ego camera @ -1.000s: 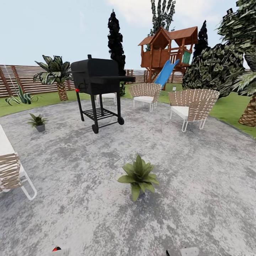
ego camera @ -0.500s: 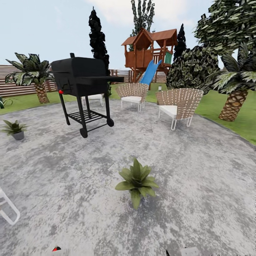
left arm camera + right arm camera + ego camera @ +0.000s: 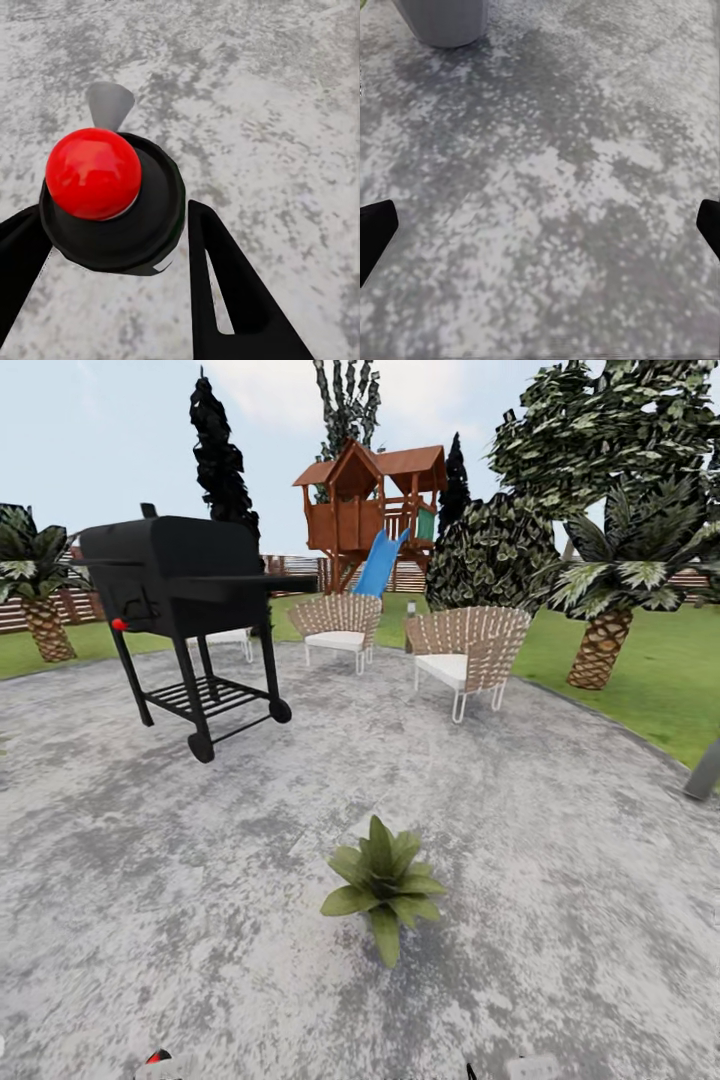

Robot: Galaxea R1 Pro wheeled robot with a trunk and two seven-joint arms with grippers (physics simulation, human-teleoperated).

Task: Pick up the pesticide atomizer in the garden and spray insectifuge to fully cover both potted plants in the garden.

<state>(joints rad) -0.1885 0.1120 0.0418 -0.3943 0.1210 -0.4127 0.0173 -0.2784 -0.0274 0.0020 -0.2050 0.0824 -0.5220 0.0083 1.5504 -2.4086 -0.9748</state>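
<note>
Swinging right: I've lost the far spiky plant; left gripper (image 3: 112, 247) clamps red-topped dark atomizer (image 3: 105, 199), right gripper (image 3: 540, 225) wide open, broad-leaved potted plant (image 3: 383, 880) near.

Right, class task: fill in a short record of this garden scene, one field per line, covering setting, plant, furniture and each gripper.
setting: round grey paved patio edged by lawn
plant: broad-leaved potted plant on the paving, ahead of the robot
grill: black grill on wheels, far left
seats: two wicker chairs beyond the plant
left gripper: fingers around the pesticide atomizer, red top facing the camera
right gripper: open, nothing between the fingers
</note>
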